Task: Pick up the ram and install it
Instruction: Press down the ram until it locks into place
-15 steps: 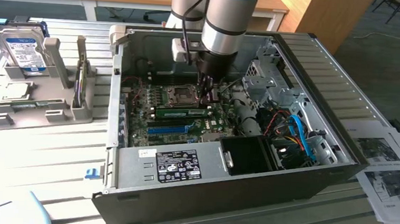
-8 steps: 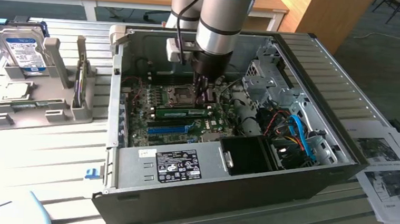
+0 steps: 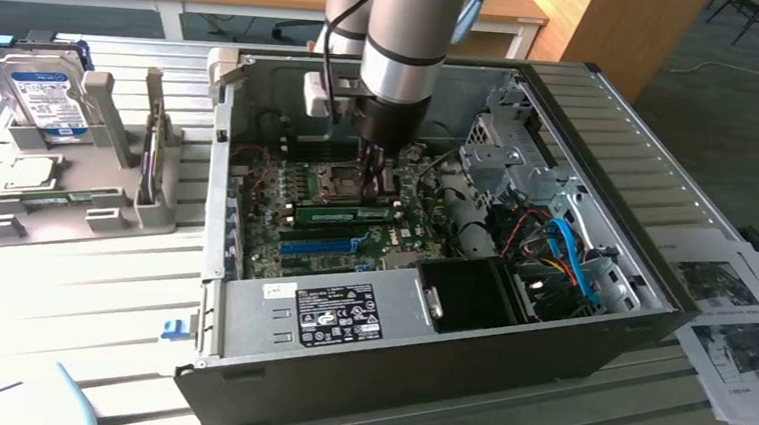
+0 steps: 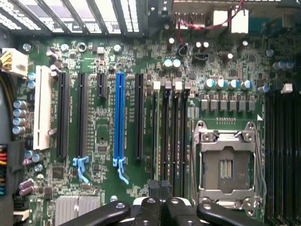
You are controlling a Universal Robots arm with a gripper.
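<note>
The pincer (image 4: 160, 207) hangs closed over a green motherboard (image 4: 103, 108), its black linkage arms meeting tightly. Just beyond its tips lies a bank of black memory slots (image 4: 169, 132) with white end clips. Beside them sits the empty processor socket (image 4: 225, 167) in its metal frame. A bright blue slot (image 4: 119, 117) runs parallel between long black slots (image 4: 63, 113), with a white slot (image 4: 42, 110) near the board's edge. A red wire (image 4: 197, 26) loops near the case's ribbed wall (image 4: 84, 14).
</note>
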